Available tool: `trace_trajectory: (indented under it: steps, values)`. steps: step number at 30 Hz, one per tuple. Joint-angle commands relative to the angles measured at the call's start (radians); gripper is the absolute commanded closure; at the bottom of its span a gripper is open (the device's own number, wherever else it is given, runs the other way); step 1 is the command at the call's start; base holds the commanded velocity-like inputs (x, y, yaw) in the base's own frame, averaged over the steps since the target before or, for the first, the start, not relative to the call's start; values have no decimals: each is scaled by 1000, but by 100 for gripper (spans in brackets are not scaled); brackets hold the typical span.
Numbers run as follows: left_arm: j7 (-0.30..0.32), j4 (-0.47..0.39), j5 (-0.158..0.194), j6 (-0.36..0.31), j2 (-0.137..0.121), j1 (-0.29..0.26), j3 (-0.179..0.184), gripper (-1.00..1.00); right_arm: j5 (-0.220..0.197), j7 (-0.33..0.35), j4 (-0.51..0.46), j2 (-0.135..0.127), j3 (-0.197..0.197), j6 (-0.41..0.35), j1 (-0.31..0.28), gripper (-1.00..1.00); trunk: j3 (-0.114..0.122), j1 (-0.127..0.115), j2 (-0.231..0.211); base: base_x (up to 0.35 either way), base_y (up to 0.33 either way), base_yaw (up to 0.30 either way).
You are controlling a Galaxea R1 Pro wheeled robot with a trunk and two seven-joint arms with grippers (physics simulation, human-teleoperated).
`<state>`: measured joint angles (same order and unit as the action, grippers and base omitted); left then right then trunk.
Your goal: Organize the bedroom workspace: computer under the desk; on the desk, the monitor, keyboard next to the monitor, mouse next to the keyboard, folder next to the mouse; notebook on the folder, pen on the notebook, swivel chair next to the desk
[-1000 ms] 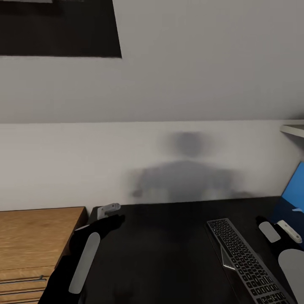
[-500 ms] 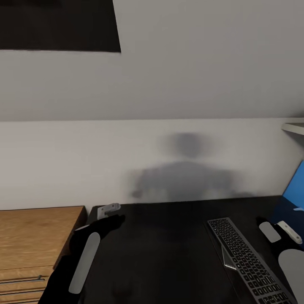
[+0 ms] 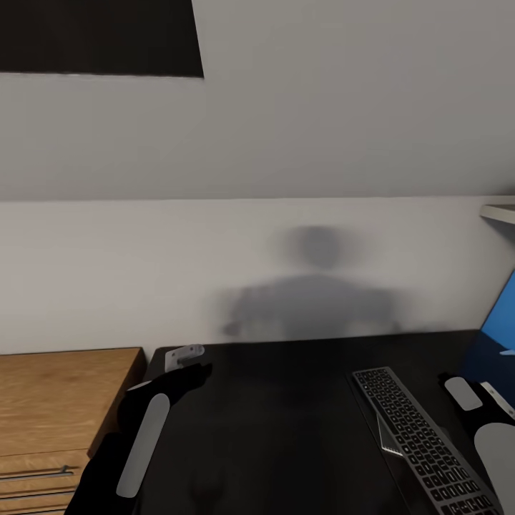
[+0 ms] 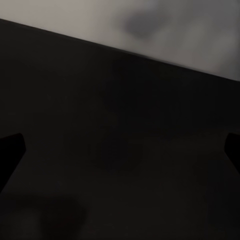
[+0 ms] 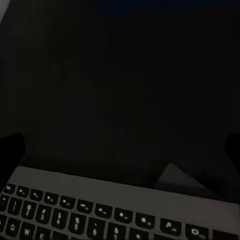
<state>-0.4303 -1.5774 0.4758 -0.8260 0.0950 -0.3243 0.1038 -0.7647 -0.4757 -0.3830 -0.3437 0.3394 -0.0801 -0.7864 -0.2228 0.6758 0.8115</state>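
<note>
The black desk [image 3: 286,400] spreads out in front of me against the pale wall. The slim grey keyboard [image 3: 418,440] lies slantwise on its right part and also shows in the right wrist view as the keyboard [image 5: 100,210]. A small pale triangular patch [image 3: 386,438] sits at the keyboard's edge; I cannot tell what it is. My left gripper [image 4: 120,150] is open above bare desk top near the desk's left back corner. My right gripper [image 5: 120,150] is open just beyond the keyboard, nothing between its fingers. The other task things are out of view.
A light wood chest of drawers [image 3: 64,400] stands against the desk's left side. A bright blue panel [image 3: 501,332] rises at the right edge, with a pale shelf [image 3: 501,212] above it. A dark window [image 3: 100,36] sits high on the sloped wall.
The whole view has shifted a little, so the window and wall seam sit higher. My right arm has slid slightly toward the right edge. The left arm holds still.
</note>
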Motion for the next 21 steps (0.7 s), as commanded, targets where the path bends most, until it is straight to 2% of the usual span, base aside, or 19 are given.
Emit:
trace_trajectory:
  steps: [1, 21]
  values:
    - [-10, -1, 11, -2, 0, -1, 1, -100, -2, -4, -2, 0, 2, -6, 0, -100, -5, 4, 8, 0, 0, 0]
    - [-12, -6, 11, -2, 0, -1, 1, -100, -2, -28, 12, -4, 4, -9, 0, -100, -67, 81, 148, 0, 0, 0]
